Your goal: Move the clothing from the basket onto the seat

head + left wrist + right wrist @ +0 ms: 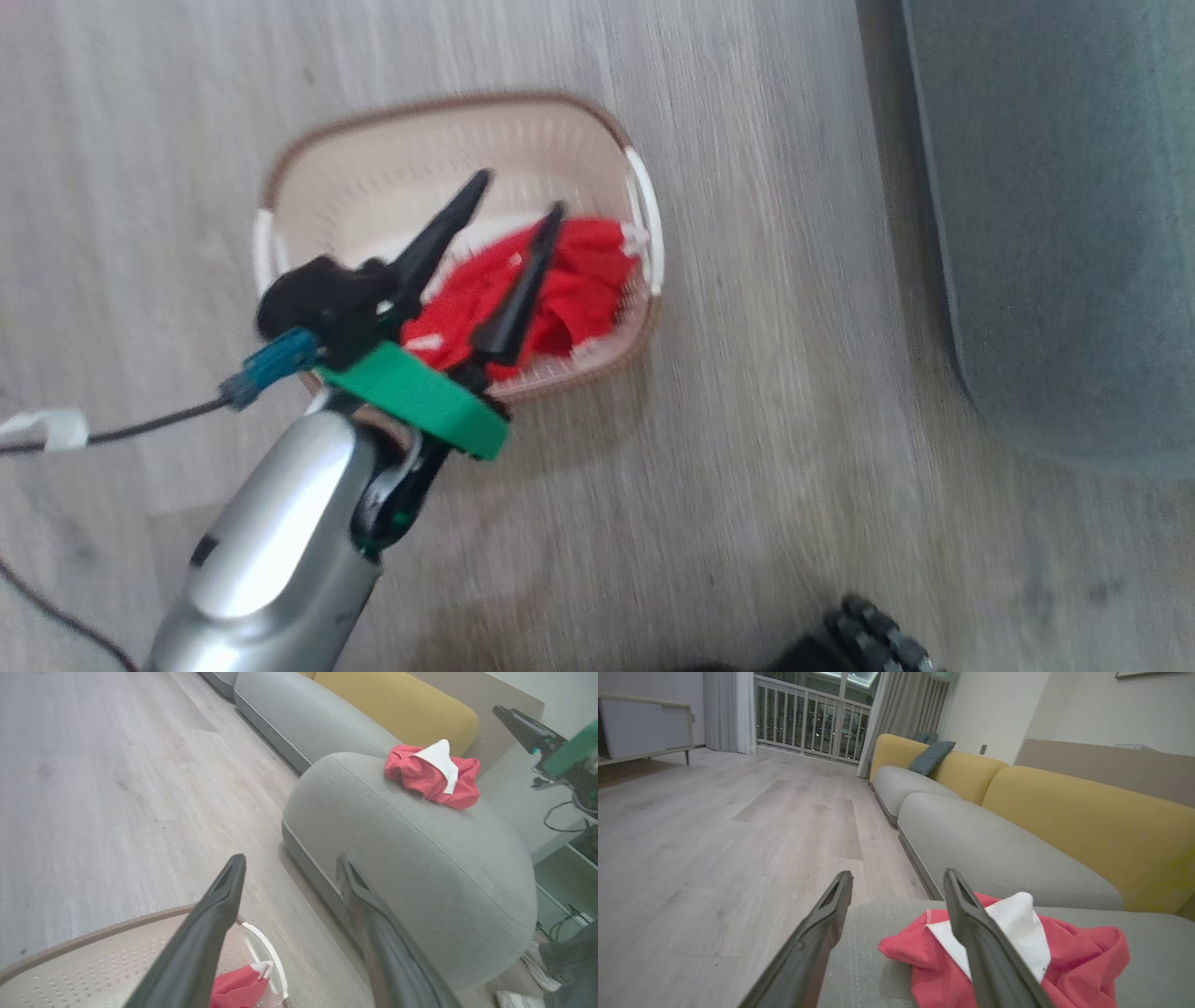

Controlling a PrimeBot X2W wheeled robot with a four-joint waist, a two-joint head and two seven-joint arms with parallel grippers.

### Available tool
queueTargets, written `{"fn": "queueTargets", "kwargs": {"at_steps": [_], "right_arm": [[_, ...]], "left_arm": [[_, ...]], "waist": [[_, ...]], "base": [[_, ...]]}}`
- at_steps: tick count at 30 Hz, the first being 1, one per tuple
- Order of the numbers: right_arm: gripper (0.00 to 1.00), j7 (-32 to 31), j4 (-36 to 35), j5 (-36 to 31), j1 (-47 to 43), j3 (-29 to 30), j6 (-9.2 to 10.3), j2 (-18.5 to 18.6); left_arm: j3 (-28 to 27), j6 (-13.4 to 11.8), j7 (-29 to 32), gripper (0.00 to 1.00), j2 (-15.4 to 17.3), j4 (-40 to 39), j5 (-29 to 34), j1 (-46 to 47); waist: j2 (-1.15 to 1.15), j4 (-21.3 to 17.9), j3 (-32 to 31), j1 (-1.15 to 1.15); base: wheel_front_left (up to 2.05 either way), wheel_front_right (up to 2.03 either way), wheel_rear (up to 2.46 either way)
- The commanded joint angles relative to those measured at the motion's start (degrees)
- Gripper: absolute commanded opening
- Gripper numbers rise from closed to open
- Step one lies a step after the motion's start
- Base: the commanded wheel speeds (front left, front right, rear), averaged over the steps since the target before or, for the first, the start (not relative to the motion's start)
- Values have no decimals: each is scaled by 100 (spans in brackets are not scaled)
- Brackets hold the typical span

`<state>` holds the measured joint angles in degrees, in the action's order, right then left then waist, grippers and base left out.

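While the left gripper [519, 194] hangs over the basket [448, 105], its jaws stand wide open and hold nothing. The basket sits on the pale wooden floor [747, 467]. Some red clothing [569, 285] lies bunched in the half of it nearer to the seat [1055, 233], against the wall by one white handle [651, 224]. In the head view the two dark fingers [439, 233] cross over this clothing. In the left wrist view their tips point past the brown rim [93, 934] toward the seat, with only floor and upholstery between them. Whether the fingers touch the fabric, I cannot tell. The head view is a little blurred.

The grey seat stands near the basket but apart from it, with a strip of floor between them. On top of the seat, on the side away from the basket, lies a red and white garment [427, 777], crumpled, with a white panel turned up. The right gripper [897, 873] is raised in the air, higher than this garment and clear of it. Its jaws are open too, and empty. One of its fingers covers part of the garment in the right wrist view, but does not touch it. Behind the seat runs a sofa [985, 844] with grey cushions and a yellow back [1087, 826].
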<state>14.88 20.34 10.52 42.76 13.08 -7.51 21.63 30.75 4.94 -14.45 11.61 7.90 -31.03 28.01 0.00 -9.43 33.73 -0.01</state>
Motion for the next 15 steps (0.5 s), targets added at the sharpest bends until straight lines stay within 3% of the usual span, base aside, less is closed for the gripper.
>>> {"fn": "queueTargets", "kwargs": {"at_steps": [1,7,15], "right_arm": [[100,12,-269,-27,-273,-94,2,19],[100,12,-1214,-288,-1725,-578,2,-550],[100,12,-1466,-447,-2849,-938,2,-1204]], "left_arm": [[-274,32,-53,100,33,-109,62,-125],[-1201,112,-54,100,-181,325,294,-742],[-2121,195,-54,100,-417,668,566,-1390]], "waist": [[0,309,-593,1],[0,699,-1542,1],[0,982,-2317,1]], "base": [[0,0,0],[0,0,0],[0,0,0]]}}
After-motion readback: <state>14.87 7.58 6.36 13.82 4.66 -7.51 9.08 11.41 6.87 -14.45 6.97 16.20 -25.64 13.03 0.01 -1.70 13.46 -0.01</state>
